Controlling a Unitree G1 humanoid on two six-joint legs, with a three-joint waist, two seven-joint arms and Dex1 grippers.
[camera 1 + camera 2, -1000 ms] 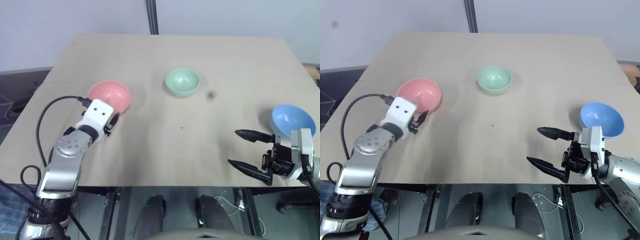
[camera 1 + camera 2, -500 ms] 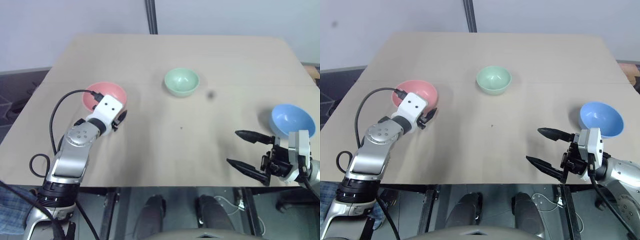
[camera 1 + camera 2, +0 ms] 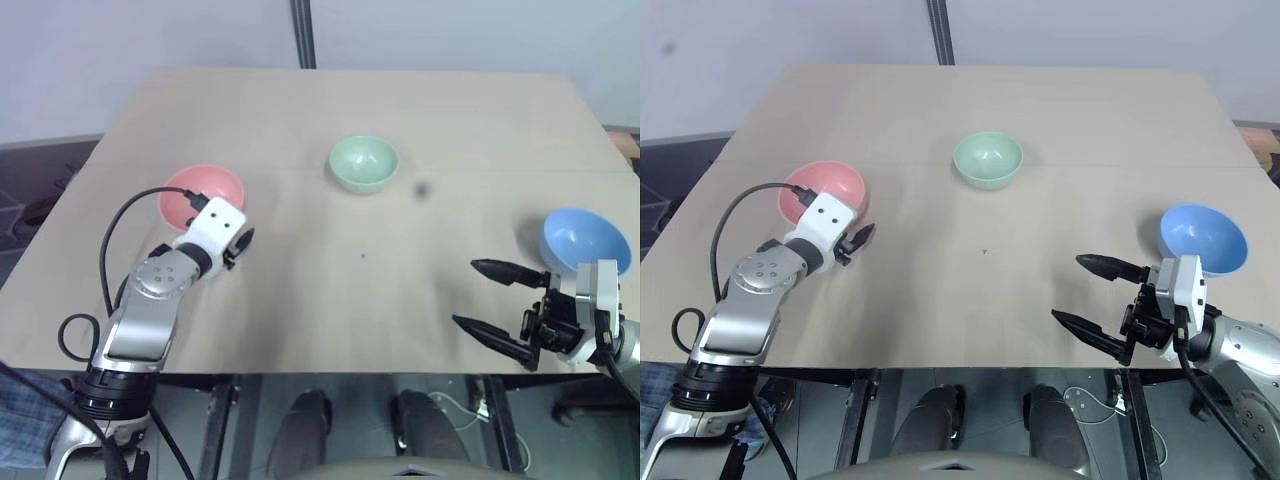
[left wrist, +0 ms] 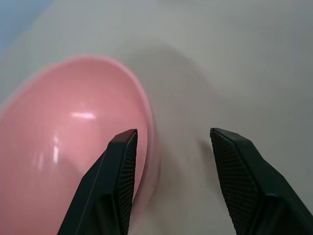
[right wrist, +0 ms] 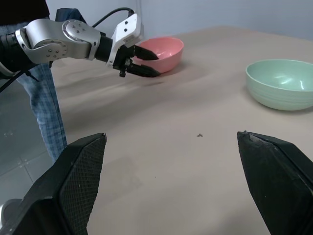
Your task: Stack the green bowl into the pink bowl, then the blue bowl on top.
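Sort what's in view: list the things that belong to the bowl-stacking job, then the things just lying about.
Belongs to the job:
green bowl
pink bowl
blue bowl

Just there:
table
small dark speck on the table, near the green bowl

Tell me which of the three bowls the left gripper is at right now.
The pink bowl. The left gripper straddles its rim, one finger inside, one outside. The green bowl and blue bowl sit apart, untouched.

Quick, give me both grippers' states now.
Left gripper: open, fingers astride the pink bowl rim, not clamped.
Right gripper: open wide, holding nothing.
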